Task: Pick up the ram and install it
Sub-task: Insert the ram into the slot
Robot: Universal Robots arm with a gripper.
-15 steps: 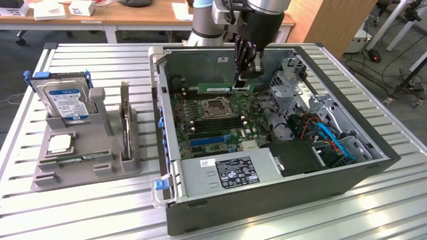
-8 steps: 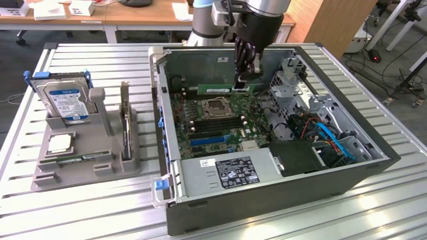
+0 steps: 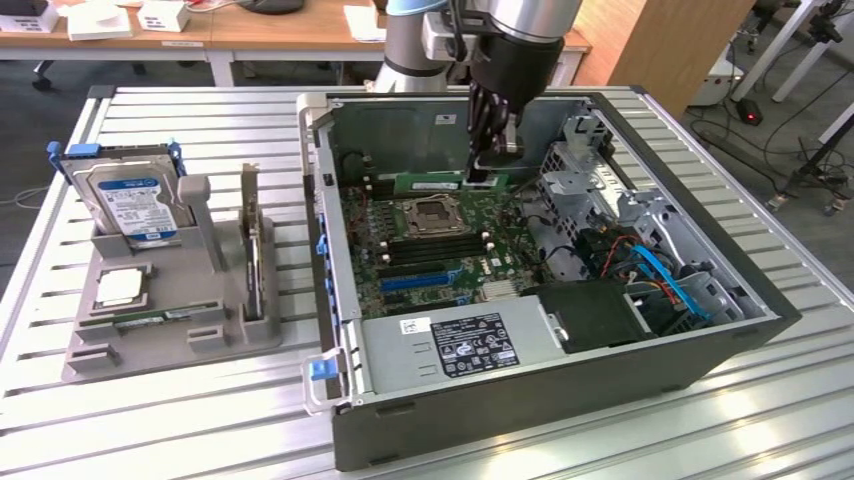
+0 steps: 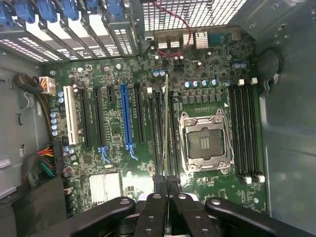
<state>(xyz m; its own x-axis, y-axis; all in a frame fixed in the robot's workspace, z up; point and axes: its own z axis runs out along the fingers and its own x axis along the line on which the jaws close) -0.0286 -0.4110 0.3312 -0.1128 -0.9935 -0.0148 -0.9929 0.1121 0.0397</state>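
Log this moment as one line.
claw: shut on ram | place: inside PC case, over memory slots beside CPU socket | seated: cannot tell

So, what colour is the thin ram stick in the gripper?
Green; the ram stick shows best in the exterior view.

my arm (image 3: pixel 534 18) comes into the exterior view at about twelve o'clock, its silver tube at the edge and my black wrist (image 3: pixel 514 65) under it, pointing almost straight down. my gripper (image 3: pixel 483 178) hangs at the low end, a little toward twelve o'clock from that view's centre. in the wrist view my two black fingers (image 4: pixel 157 212) stand side by side, with the linkage bars (image 4: pixel 98 217) splayed out on either flank. the jaws are drawn close, pinching the ram (image 4: pixel 167 123) edge-on between the tips.
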